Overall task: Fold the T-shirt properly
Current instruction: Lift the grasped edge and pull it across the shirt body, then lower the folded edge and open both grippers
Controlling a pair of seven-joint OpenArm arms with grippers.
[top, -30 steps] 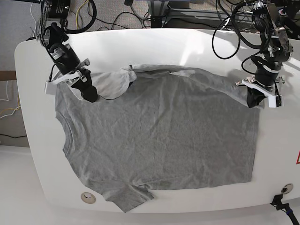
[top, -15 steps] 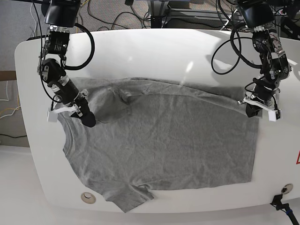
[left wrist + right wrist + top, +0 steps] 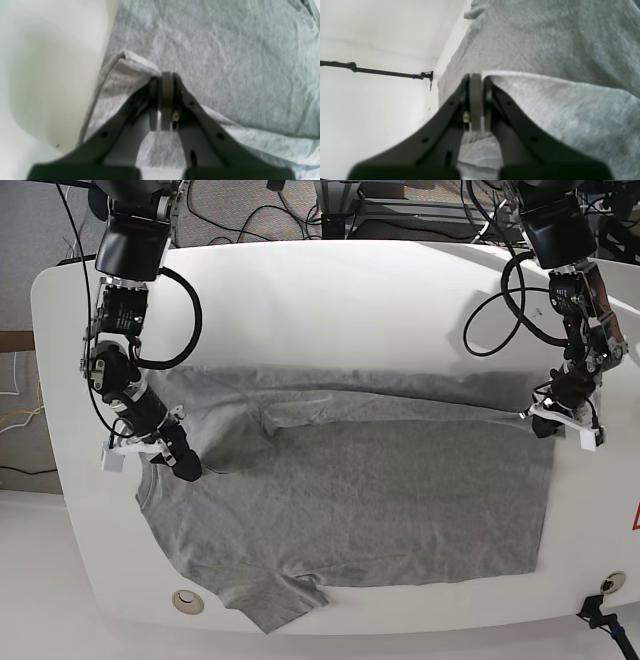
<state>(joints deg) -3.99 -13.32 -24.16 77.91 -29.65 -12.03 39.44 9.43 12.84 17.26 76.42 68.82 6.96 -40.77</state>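
Both the left gripper [image 3: 548,423] and the right gripper [image 3: 186,468], each pinched tight on the T-shirt [image 3: 350,510], have pulled its far edge nearer the shirt's middle than before.

No words or numbers can be read; the T-shirt [image 3: 350,480] shows plain grey, and a red mark at the counter [image 3: 330,290] edge is illegible.

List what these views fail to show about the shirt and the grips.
- Base view: the T-shirt underside, against the table; any print is unseen.
- Base view: right gripper and left gripper hide the fabric they pinch.
- Wrist views: fabric between the jaws is hidden; foreground blurred.
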